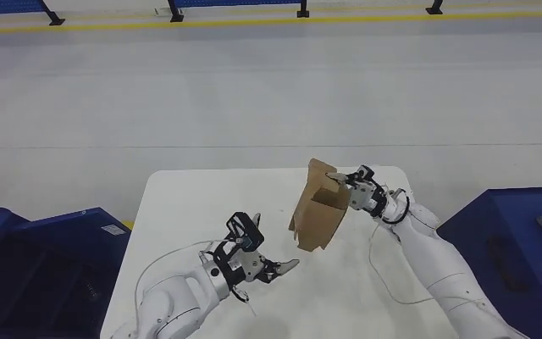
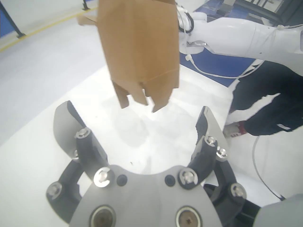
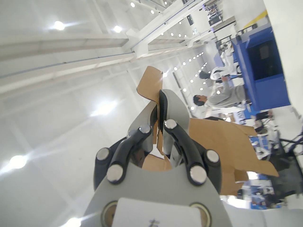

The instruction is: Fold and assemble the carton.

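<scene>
The right claw (image 3: 158, 98) clamps an upper flap of the brown carton (image 1: 320, 212), holding it tilted above the white worktop (image 1: 203, 203). The left claw (image 2: 136, 109) gapes wide and unladen near the carton's lower flaps.

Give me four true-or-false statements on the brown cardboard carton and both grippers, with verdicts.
1. The right gripper is shut on the top flap of the brown cardboard carton. True.
2. The left gripper grips the carton too. False: it is open, apart from the carton.
3. The carton lies flat on the white table. False: it hangs upright, opened out, above the table.
4. The carton's lower flaps hang unfolded. True.
</scene>
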Motion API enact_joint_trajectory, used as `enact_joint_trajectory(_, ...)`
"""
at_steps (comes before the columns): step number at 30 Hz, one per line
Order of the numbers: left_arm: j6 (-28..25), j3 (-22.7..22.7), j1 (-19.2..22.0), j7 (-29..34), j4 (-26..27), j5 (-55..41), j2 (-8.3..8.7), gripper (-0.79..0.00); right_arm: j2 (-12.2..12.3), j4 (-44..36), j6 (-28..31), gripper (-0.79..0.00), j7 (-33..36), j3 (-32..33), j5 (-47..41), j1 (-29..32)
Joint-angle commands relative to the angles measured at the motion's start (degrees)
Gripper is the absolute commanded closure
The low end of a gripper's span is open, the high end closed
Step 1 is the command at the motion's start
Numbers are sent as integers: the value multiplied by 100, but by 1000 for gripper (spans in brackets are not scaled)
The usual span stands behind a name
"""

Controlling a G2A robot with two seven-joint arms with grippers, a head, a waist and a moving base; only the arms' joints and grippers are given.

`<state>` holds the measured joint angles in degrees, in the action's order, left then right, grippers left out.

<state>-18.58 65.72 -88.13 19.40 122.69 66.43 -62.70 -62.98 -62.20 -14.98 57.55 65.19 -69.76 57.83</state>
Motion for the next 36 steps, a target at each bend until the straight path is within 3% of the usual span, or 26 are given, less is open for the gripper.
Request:
enact_joint_trajectory(1,65,51,-89,-265,37,222,6,-785,-36,182,-352,0,71,-55,-291,-83)
enact_joint_trajectory(10,101,64,-91,-280,27,223,5,-785,-39,170,-355,0,38,-60,-295,-68)
enact_joint_trajectory(15,316,-108,-135,-1562,-134,1270,-19,-785,-100,-12,-778,0,-371,-42,-794,44)
enact_joint_trajectory(19,894,-528,-163,-2962,-499,2544,-65,-785,-153,74,-1325,0,-553,-13,-1348,19)
enact_joint_trajectory(25,2263,-1029,-13,-4100,-1040,3532,-205,-785,-237,156,-1777,0,-682,-120,-1657,-47)
enact_joint_trajectory(30,2970,-1381,217,-4391,-1287,3892,-337,-785,-292,157,-1838,0,-713,-200,-1690,-56)
enact_joint_trajectory(36,3325,-1739,533,-4039,-1514,4300,-493,-785,-316,129,-1837,0,-690,-186,-1578,-58)
